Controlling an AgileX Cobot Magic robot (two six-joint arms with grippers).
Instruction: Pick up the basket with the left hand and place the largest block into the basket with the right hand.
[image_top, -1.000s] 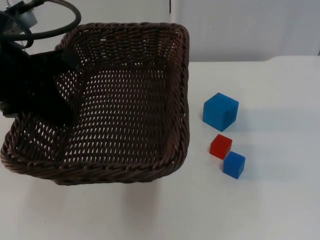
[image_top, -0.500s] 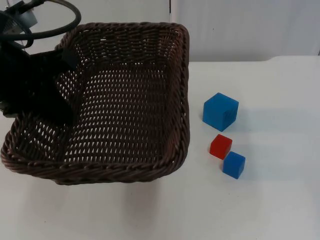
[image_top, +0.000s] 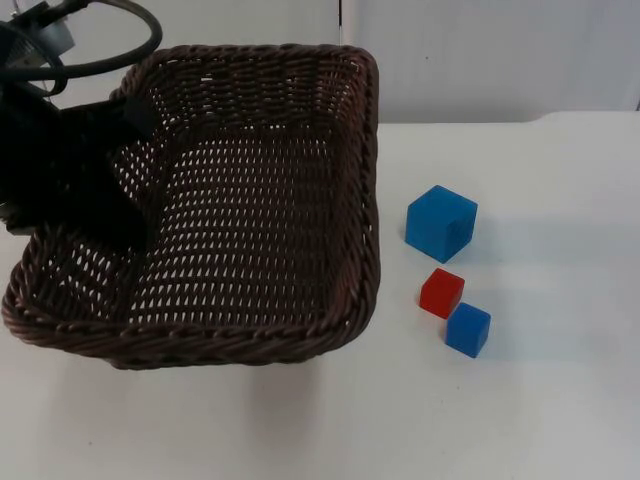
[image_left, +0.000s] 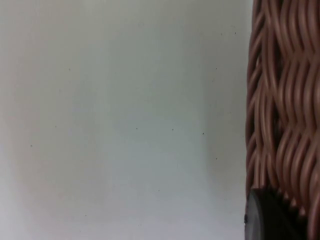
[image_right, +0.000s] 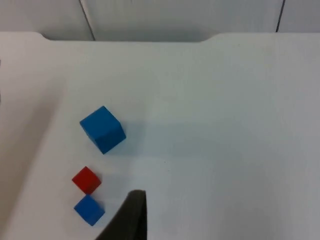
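Note:
A dark brown wicker basket hangs tilted above the left half of the table. My left gripper is shut on its left rim, and the left wrist view has the woven wall beside a black fingertip. The largest block, a blue cube, sits on the table to the right of the basket, apart from it. My right gripper hovers high over the table on the blocks' right side, holding nothing.
A small red cube and a small blue cube lie corner to corner just in front of the large blue one. The grey partition wall closes the table's far edge.

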